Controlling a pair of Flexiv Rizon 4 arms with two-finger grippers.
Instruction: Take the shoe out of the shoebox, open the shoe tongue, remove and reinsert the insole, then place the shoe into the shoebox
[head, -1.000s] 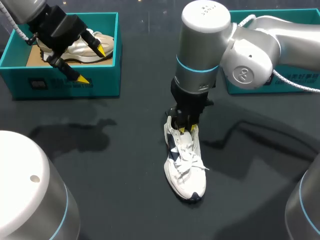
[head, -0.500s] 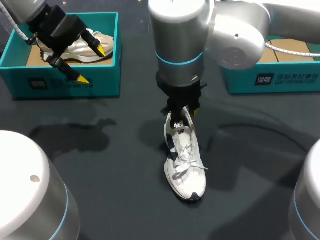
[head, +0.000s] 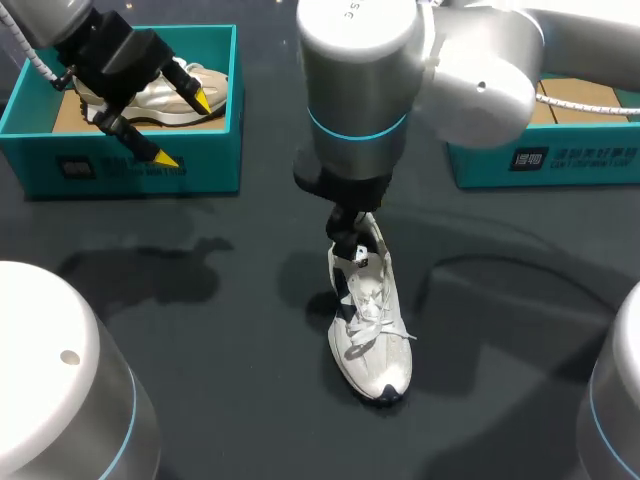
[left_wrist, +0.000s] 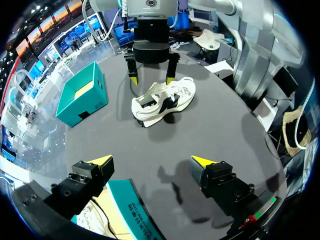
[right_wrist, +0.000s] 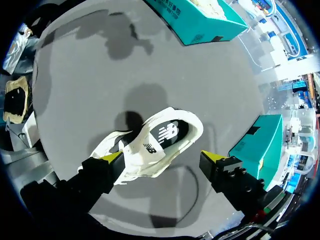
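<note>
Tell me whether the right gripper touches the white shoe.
Cannot tell: the right wrist view shows the right gripper straddling the white shoe; contact unclear.

Even overhead light on your dark bench (head: 230, 400), low sheen across surface. Soft shadow lies before teal shoebox (head: 130, 165); another hugs white shoe (head: 372, 335), brightest thing you see. Right arm (head: 360, 80) casing carries pale highlights. Right wrist view: bench reads paler grey, arm shadow falls just behind shoe, fainter overlapping shadows nearer shoebox.
</note>
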